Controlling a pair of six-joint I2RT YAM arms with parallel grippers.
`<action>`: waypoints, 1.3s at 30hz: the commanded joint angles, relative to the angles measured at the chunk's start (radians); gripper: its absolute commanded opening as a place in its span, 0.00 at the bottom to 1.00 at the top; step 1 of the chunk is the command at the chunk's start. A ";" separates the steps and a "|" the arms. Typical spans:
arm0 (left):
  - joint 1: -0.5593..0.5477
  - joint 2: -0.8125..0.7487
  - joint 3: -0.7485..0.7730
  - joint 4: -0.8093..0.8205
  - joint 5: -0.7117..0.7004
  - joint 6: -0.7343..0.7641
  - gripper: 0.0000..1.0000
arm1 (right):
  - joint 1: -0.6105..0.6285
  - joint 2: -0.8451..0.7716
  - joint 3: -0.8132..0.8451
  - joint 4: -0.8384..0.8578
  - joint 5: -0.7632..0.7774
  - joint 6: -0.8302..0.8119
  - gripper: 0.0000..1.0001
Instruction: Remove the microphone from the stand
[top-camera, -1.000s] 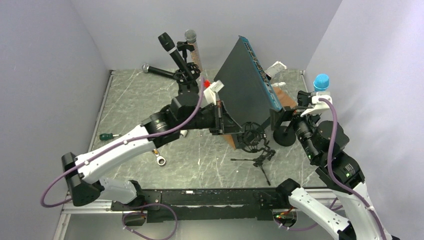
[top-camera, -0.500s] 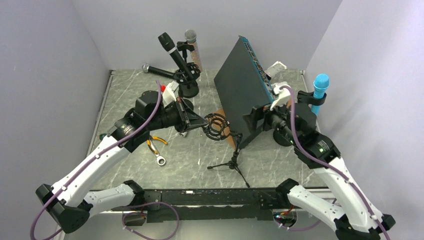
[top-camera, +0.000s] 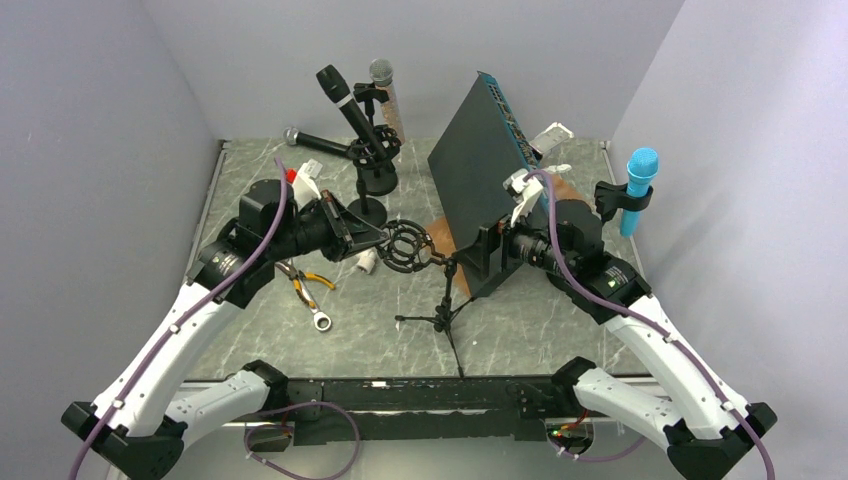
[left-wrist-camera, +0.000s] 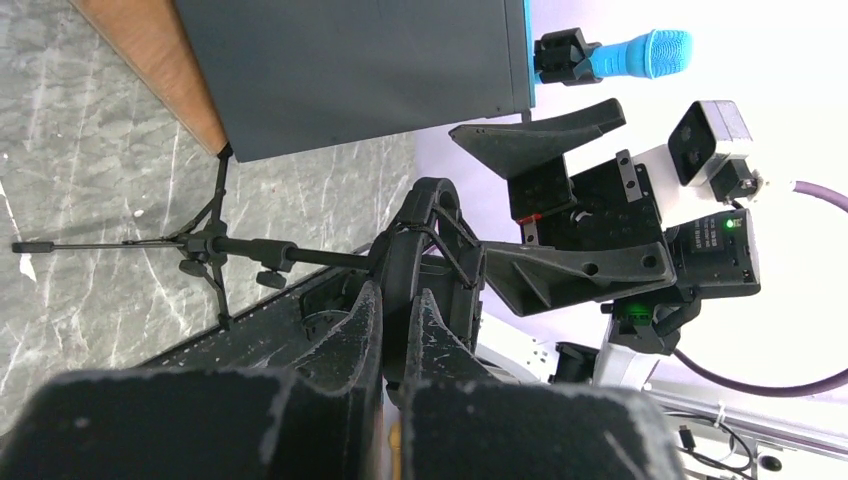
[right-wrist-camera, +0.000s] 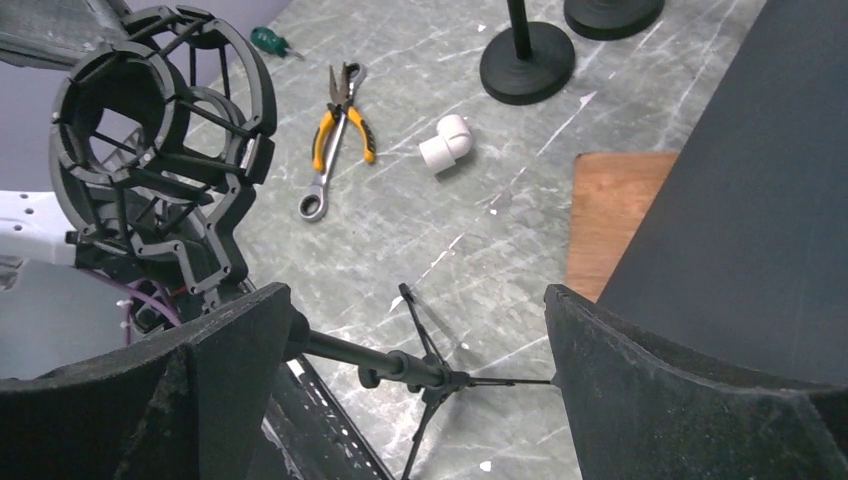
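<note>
No readable text, label, brand, number or sign in any view. Small marks along panel (top-camera: 480, 170) blue edge too small to read.

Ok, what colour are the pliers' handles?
The pliers have orange-yellow handles, clearest in the right wrist view.

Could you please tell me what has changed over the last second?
The left gripper, shut on the shock mount, pulled the tripod stand leftward. The open right gripper followed, away from the blue microphone. That microphone, the pliers and wrench stayed put.
</note>
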 joint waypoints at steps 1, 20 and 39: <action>0.015 -0.032 0.045 0.036 -0.025 0.035 0.00 | 0.007 -0.022 -0.016 0.104 -0.079 0.035 1.00; 0.018 -0.079 -0.040 0.175 -0.011 0.157 0.60 | 0.017 -0.196 -0.160 0.316 -0.239 0.065 1.00; 0.001 -0.397 -0.481 0.445 0.209 0.601 0.99 | 0.087 -0.166 -0.189 0.314 -0.185 0.093 0.95</action>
